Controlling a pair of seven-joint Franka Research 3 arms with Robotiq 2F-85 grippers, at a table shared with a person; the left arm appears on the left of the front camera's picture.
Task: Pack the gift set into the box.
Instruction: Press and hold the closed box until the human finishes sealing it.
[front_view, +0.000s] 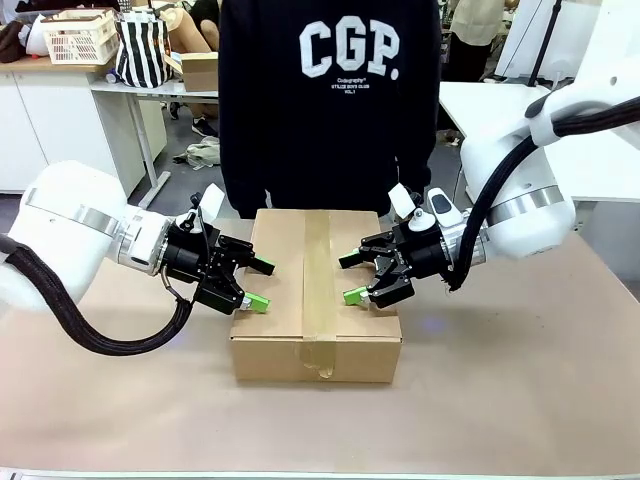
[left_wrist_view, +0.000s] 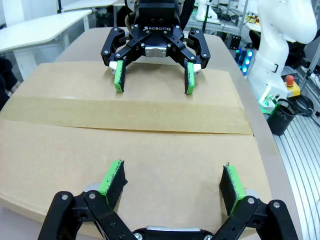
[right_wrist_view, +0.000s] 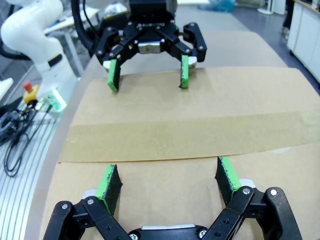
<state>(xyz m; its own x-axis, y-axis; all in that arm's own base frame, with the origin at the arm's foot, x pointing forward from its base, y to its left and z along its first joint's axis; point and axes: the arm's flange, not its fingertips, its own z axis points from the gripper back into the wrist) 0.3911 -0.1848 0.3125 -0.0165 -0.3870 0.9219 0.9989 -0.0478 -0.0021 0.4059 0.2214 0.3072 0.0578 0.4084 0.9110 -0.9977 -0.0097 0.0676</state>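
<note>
Brown paper covers the worktop, and the box (front_view: 316, 290) sits at its middle, nearer the far edge where a person (front_view: 330, 100) stands. Its flaps lie shut, with a tape strip (front_view: 319, 275) along the seam. We judge it stiff, light corrugated board, smooth on top, so the flap edges are the places to catch. Our left tool (front_view: 258, 285) hangs at the box's left edge, jaws spread and empty; our right tool (front_view: 352, 279) hovers over its right half, likewise spread and empty. The packing, we think, is done.
</note>
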